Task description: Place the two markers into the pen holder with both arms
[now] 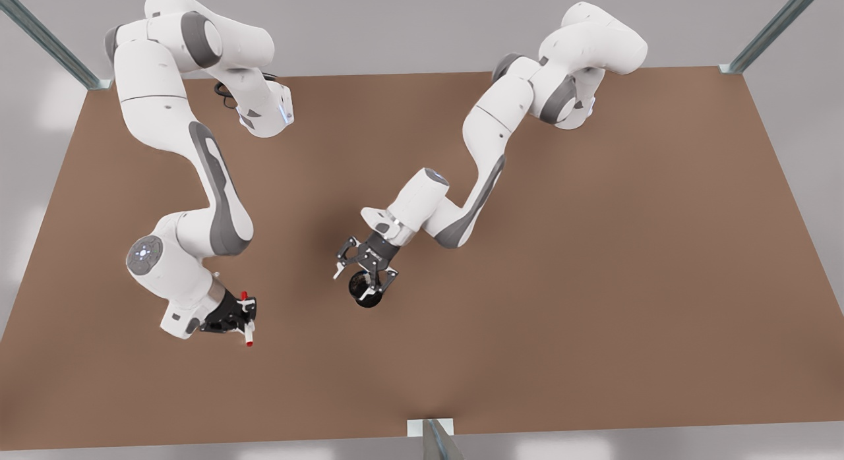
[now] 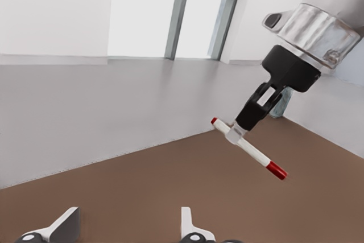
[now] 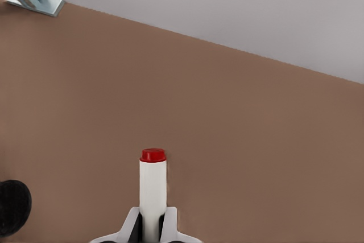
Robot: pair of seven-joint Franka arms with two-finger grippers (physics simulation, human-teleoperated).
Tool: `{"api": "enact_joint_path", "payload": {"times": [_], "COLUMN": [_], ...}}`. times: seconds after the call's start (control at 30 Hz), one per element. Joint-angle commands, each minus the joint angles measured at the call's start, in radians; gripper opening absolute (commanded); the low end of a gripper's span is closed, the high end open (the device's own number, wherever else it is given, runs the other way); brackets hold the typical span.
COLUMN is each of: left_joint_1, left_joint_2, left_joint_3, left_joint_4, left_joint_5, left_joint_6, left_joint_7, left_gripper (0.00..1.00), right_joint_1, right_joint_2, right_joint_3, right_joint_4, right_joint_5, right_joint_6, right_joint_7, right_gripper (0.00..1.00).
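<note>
The red marker [image 1: 247,319] is clamped by the right gripper [image 1: 245,320]; the holder [image 1: 364,290] is half hidden under the spread left gripper [image 1: 361,280].

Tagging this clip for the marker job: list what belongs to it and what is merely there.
Job:
- red-capped marker, shut in the right gripper
- pen holder, below the open left gripper

Merely there:
- brown table
- metal frame posts
- window

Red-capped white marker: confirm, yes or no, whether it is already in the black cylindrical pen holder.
No: the red-capped white marker is gripped in the right gripper, apart from the black cylindrical pen holder, over which the left gripper sits.
</note>
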Motion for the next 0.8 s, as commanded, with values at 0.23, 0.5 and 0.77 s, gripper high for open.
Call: {"api": "enact_joint_path", "payload": {"times": [0.23,0.5,0.77], "left_joint_1": [0.875,0.729,0.73], "left_joint_2": [-0.514,-0.882,-0.87], "left_joint_3": [-0.384,-0.083,-0.085], "left_joint_4": [0.0,-0.429,-0.429], "left_joint_5": [0.26,0.148,0.146], "left_joint_6": [-1.858,-1.756,-1.751], "left_joint_7": [0.183,0.174,0.174], "left_gripper": [1.0,1.0,1.0], "right_joint_1": [0.139,0.226,0.217], "right_joint_2": [-0.042,-0.048,-0.058], "right_joint_3": [0.183,0.188,0.188], "right_joint_4": [0.006,-0.26,-0.37], "right_joint_5": [-0.077,-0.09,-0.094], "right_joint_6": [0.339,0.942,1.178], "right_joint_7": [0.285,0.328,0.32], "right_gripper": [0.21,0.21,0.21]}}
